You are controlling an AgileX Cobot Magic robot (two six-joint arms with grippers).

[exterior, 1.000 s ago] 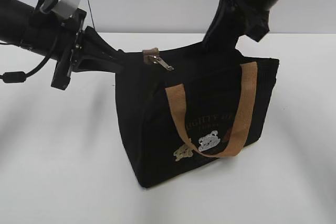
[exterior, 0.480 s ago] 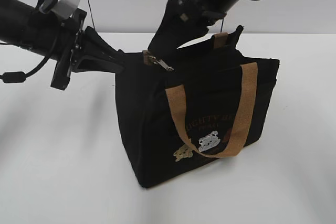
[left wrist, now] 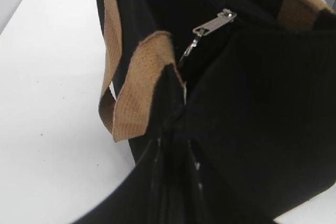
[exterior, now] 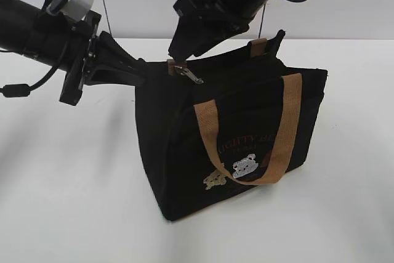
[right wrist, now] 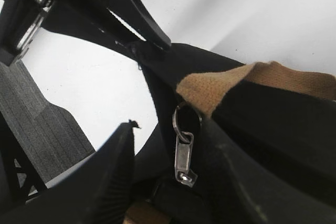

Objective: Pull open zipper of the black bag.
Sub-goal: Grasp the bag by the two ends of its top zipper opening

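One black bag (exterior: 234,140), front lettering faint, unreadable

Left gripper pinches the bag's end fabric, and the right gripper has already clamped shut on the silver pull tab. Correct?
Not quite. The right gripper is open around the silver pull tab, not clamped, as the right wrist view shows. The left gripper does pinch the black bag at its end.

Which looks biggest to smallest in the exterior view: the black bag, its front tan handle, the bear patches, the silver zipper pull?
1. black bag
2. front tan handle
3. bear patches, taken together
4. silver zipper pull

All belong to the same bag at similar depth, so nearness to the camera hardly affects this order.
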